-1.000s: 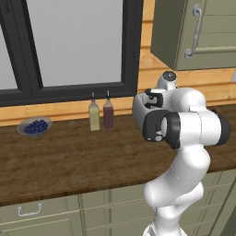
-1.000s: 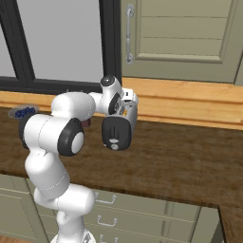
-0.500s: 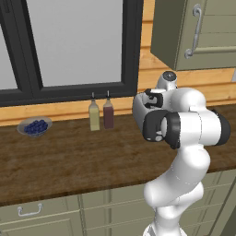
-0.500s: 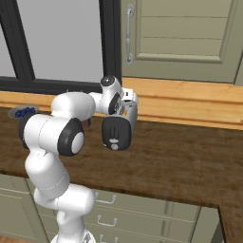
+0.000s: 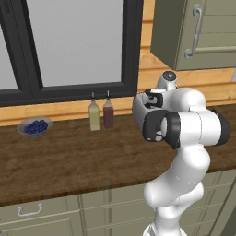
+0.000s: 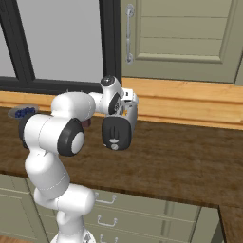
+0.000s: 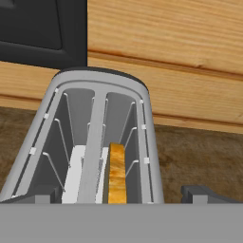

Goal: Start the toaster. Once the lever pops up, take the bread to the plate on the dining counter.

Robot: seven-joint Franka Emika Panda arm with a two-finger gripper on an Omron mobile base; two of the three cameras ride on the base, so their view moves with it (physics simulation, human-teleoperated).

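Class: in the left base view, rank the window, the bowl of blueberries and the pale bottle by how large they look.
1. Window
2. Bowl of blueberries: wider but flatter
3. Pale bottle: close to the bowl, so 2 and 3 are unsure

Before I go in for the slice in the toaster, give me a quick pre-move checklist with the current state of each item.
1. Gripper open: ok, jaws spread, nothing between them.
2. Hand over the toaster: ok, hand view looks at a slant into its slots.
3. Bread in a slot: ok, standing on edge in the right-hand slot.
4. Lever popped up: cannot tell, no lever visible.
5. Fingers lined up on the slice: cannot tell, one fingertip sits on the slot's far right, past the toaster's side.
6. Counter beside the toaster free: ok on the right base view.
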